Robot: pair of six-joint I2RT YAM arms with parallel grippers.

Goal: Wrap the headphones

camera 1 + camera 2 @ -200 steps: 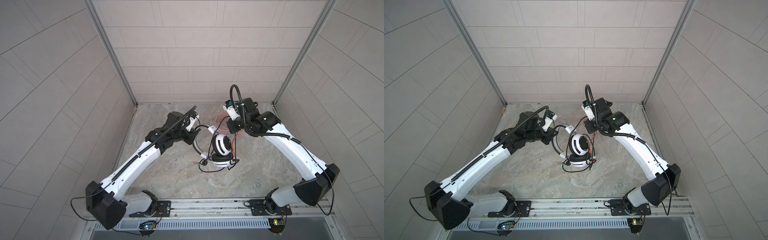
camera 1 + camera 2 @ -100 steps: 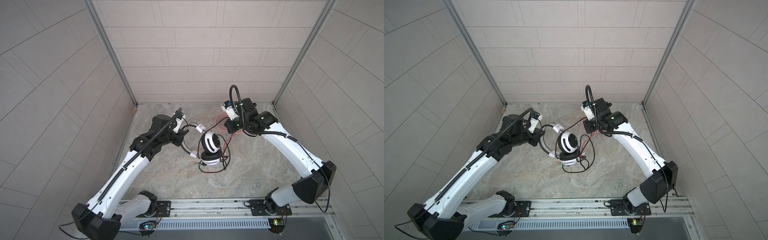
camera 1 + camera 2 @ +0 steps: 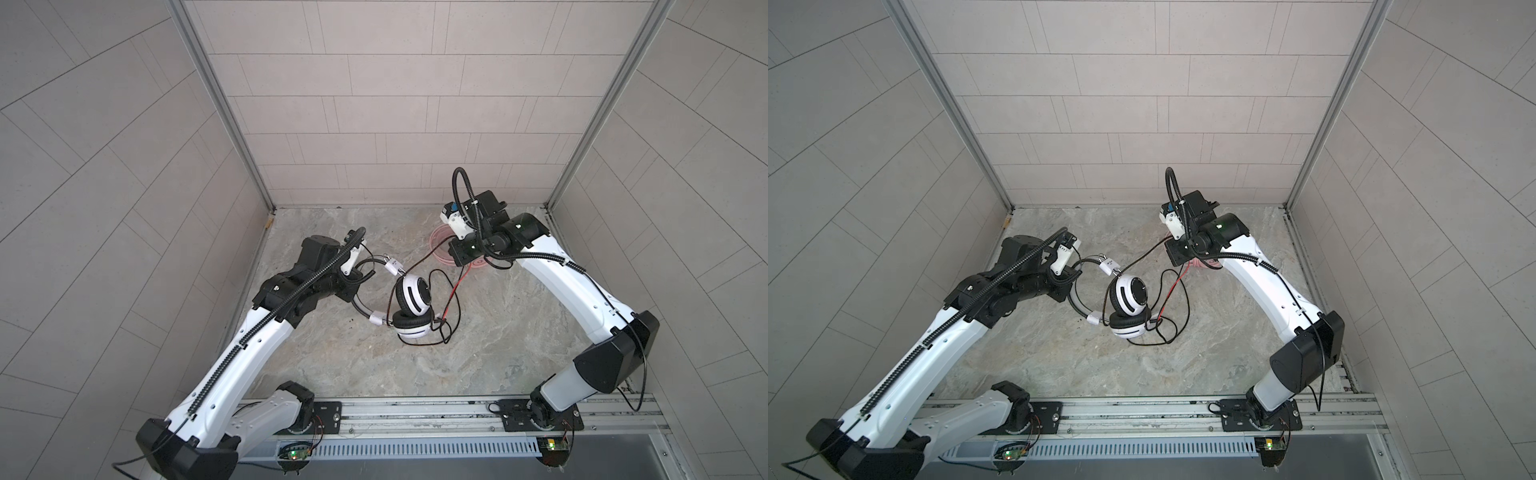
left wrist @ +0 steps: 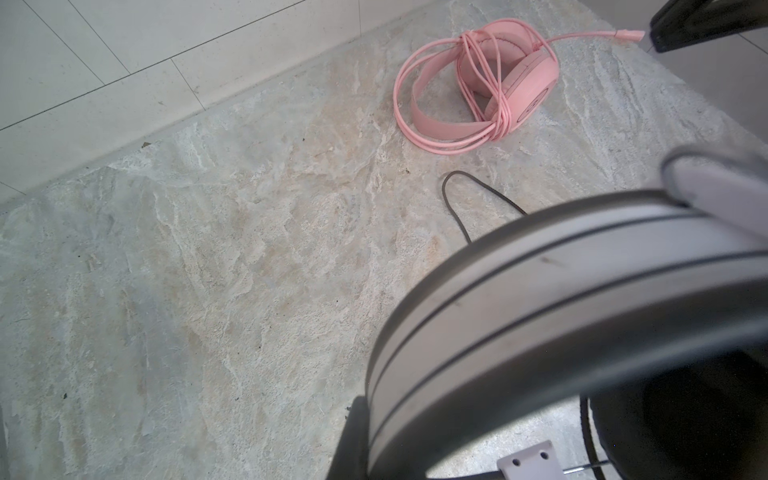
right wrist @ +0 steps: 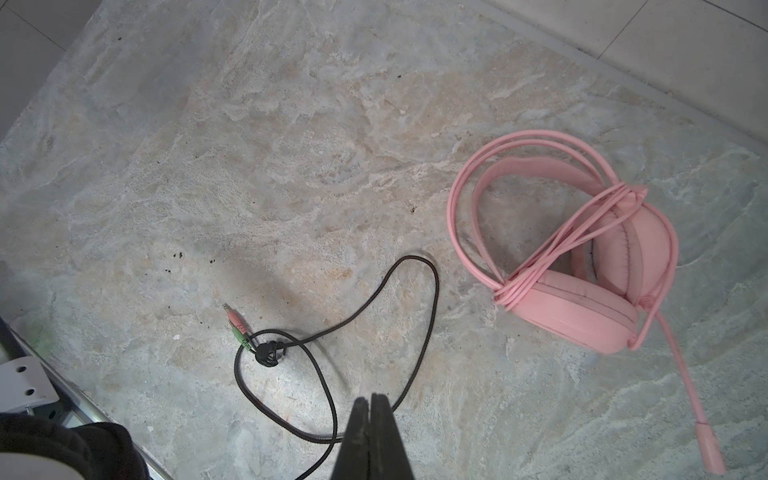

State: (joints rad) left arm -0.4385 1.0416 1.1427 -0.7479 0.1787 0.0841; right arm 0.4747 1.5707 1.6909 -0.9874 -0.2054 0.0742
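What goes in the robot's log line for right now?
left gripper: shut on white headset | right gripper: shut on black cable | pink headset: wrapped

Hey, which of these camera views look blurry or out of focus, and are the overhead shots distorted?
Left wrist view: the white-and-black headset, close to the lens, is badly out of focus; the pink headset beyond is sharp. Right wrist view: sharp floor and black cable, the right gripper a dark silhouette. Both top views: evenly lit, wall tile lines straight.
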